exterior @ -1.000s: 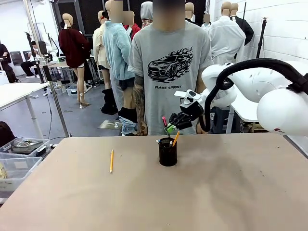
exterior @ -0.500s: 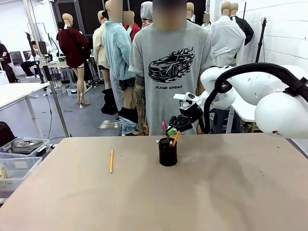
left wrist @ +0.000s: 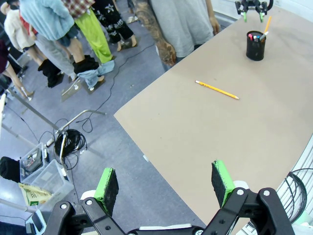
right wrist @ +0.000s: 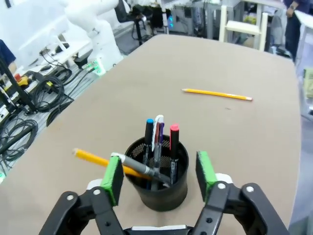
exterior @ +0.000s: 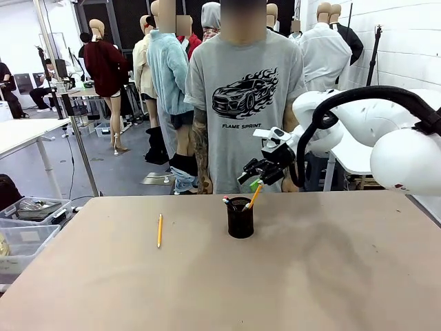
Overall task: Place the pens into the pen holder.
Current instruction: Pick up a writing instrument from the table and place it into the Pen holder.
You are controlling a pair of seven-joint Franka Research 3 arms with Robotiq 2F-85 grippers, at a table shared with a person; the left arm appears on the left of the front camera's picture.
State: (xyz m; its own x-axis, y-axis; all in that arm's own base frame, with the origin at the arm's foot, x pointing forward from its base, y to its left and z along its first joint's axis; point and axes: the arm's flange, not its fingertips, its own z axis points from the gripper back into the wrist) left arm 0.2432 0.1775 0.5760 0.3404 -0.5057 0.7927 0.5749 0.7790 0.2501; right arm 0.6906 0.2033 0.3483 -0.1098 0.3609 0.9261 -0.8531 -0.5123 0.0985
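At a tan table (exterior: pixel 331 262) filling the lower frame, the right gripper (exterior: pixel 252 181) hangs spread and empty just above the black mesh pen holder (exterior: pixel 240 219) at centre. The left gripper (left wrist: pixel 164 183) is likewise released. Several pens (right wrist: pixel 160 139) and a slanting yellow pencil (exterior: pixel 253 196) stand in the holder, while another pencil (exterior: pixel 159 230) lies loose at centre-left.

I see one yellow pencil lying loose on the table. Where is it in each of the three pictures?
Front view: the pencil lies left of centre, left of the black cup.
Left wrist view: upper middle, down and left of the cup.
Right wrist view: upper right, beyond the cup.
Shared landmark: the black cup with pens standing in it.
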